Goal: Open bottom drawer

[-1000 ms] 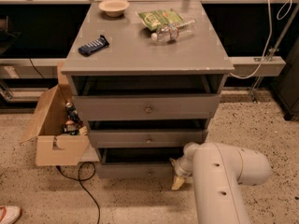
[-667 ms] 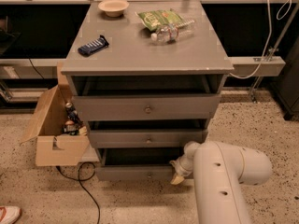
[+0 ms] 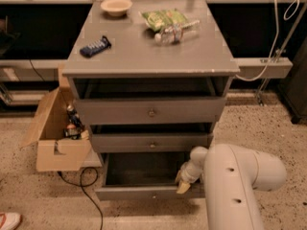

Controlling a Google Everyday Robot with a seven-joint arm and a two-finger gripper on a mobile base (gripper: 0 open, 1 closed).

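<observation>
The grey cabinet (image 3: pixel 148 56) has three drawers with small brass knobs. The bottom drawer (image 3: pixel 144 191) has the narrowest front and stands pulled out toward me, showing its dark grey inside (image 3: pixel 141 169). Its knob (image 3: pixel 154 195) shows at the centre of the front panel. My gripper (image 3: pixel 184 181) hangs from the white arm at the drawer's right end, its yellowish fingertips down by the top edge of the front panel. The middle drawer (image 3: pixel 151 142) and the top drawer (image 3: pixel 151 110) sit slightly out.
On the cabinet top lie a bowl (image 3: pixel 116 6), a dark snack bar (image 3: pixel 95 46), a green chip bag (image 3: pixel 165 18) and a water bottle (image 3: pixel 176 32). An open cardboard box (image 3: pixel 55 133) with bottles stands at the left, a black cable (image 3: pixel 84 183) beside it. My white arm (image 3: pixel 237 181) fills the lower right.
The bottom drawer has slid out toward me and now shows its inside. My gripper has closed on its front panel.
</observation>
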